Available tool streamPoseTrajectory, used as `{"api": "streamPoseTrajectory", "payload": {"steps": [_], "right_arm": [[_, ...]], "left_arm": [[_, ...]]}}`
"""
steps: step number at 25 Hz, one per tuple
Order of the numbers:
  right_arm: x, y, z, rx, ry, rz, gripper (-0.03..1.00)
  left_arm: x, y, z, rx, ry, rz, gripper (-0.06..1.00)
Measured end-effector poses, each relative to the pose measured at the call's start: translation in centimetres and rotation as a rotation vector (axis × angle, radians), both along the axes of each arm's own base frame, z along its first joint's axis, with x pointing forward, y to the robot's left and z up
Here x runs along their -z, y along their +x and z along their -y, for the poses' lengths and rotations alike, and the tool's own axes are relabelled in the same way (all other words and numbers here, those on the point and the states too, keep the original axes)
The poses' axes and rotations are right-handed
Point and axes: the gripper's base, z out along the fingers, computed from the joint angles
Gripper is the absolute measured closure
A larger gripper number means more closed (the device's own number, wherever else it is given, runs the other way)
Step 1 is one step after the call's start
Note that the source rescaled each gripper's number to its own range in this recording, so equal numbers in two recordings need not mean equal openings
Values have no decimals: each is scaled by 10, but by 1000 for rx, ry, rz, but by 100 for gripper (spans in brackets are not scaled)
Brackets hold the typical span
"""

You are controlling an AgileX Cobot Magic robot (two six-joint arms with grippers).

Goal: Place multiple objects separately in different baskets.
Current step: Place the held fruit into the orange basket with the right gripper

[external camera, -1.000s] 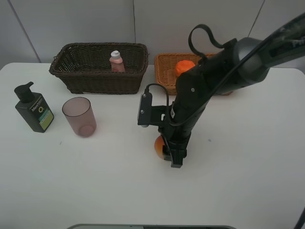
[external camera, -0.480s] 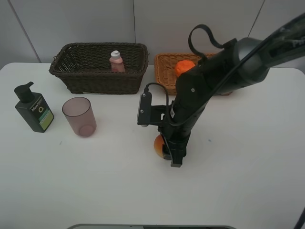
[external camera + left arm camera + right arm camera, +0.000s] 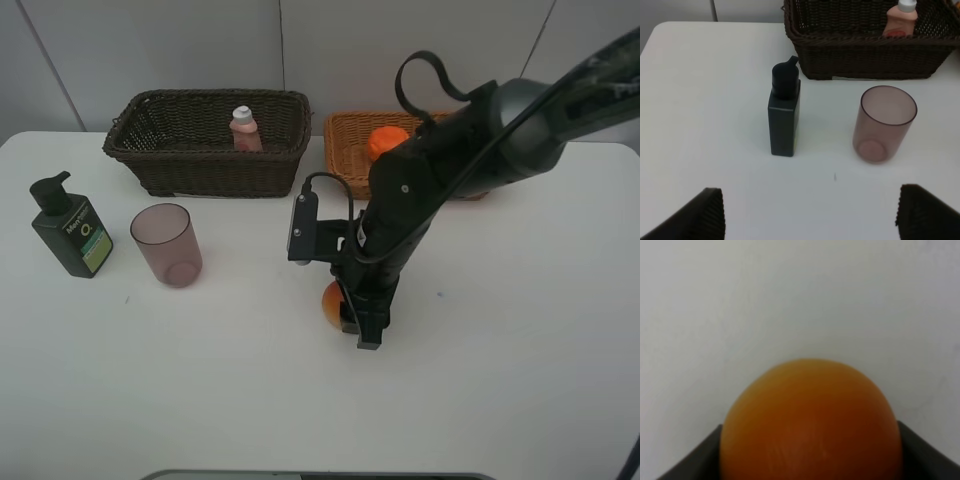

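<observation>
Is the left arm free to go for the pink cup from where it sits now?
Probably yes. The left gripper is open, and the cup stands upright ahead of it with nothing between them; the pump bottle stands apart, off to one side.

A: Where was there room on the white table (image 3: pixel 520 380)?
B: Along the bottom and right of the frame.
A: And in the way?
B: At left, a dark green pump bottle (image 3: pixel 72 235) and a translucent pink cup (image 3: pixel 167 244), a gap between them. A black robot arm (image 3: pixel 430 190) holding a round red-orange fruit (image 3: pixel 330 303) blocked the centre. A dark brown wicker basket (image 3: pixel 200 165) and a light orange-tan one (image 3: pixel 345 163) lined the top.
</observation>
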Motion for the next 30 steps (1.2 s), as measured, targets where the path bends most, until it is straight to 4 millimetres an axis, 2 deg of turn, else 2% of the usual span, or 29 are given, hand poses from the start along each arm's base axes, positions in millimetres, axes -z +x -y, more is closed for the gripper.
{"api": "streamPoseTrajectory", "payload": {"steps": [3,9,13,18,21,30], "right_arm": [[-8,0,0,0,17,17,54],[-42,1,0,21,64,51,54],[-71,15,-2,94,68,19,54],[-109,40,-3,318,142,19,54],[-127,57,6,446,180,53,54],[-158,99,47,794,284,115,54]], "left_arm": [[0,0,0,0,0,0,6],[0,0,0,0,0,0,6],[0,0,0,0,0,0,6],[0,0,0,0,0,0,6],[0,0,0,0,0,0,6],[0,0,0,0,0,0,6]]}}
